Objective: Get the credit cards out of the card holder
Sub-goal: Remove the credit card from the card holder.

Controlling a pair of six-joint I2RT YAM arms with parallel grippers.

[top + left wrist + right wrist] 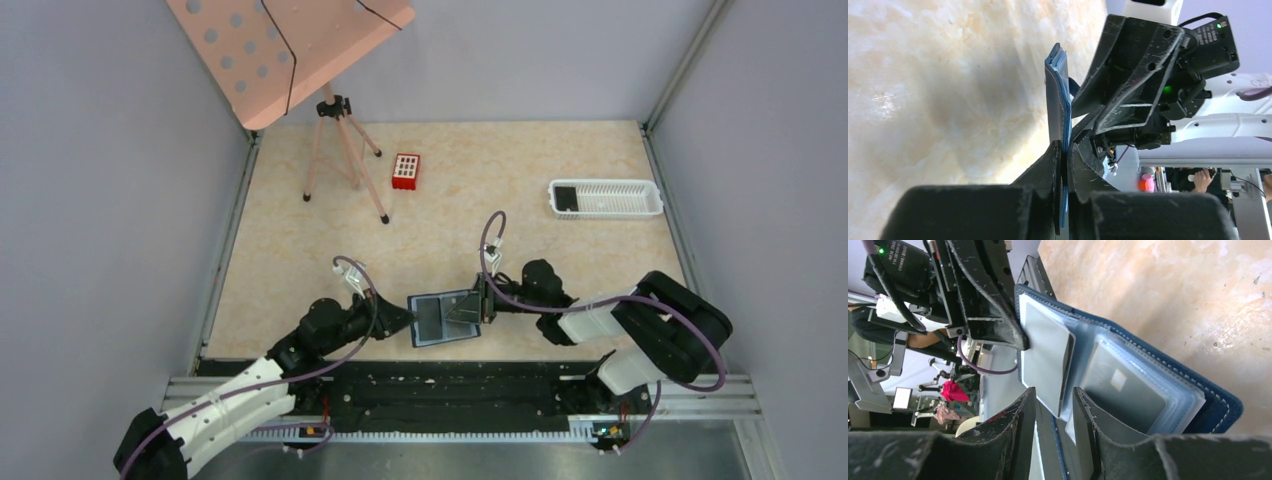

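The blue card holder [441,318] is held open in the air near the table's front edge. My left gripper [404,320] is shut on its left edge; in the left wrist view the holder [1058,95] stands edge-on between the closed fingers [1064,150]. My right gripper [479,308] is over the holder's right half. In the right wrist view its fingers are apart [1054,392], either side of the corner of a grey-dark credit card [1045,355] that sticks partly out of a clear pocket. Another dark card [1128,385] sits inside a pocket of the holder [1215,407].
A white slotted tray [620,198] at the back right holds one dark card [566,197]. A small red box [404,171] and a tripod [343,150] carrying a pink perforated board [285,45] stand at the back left. Walls enclose the table.
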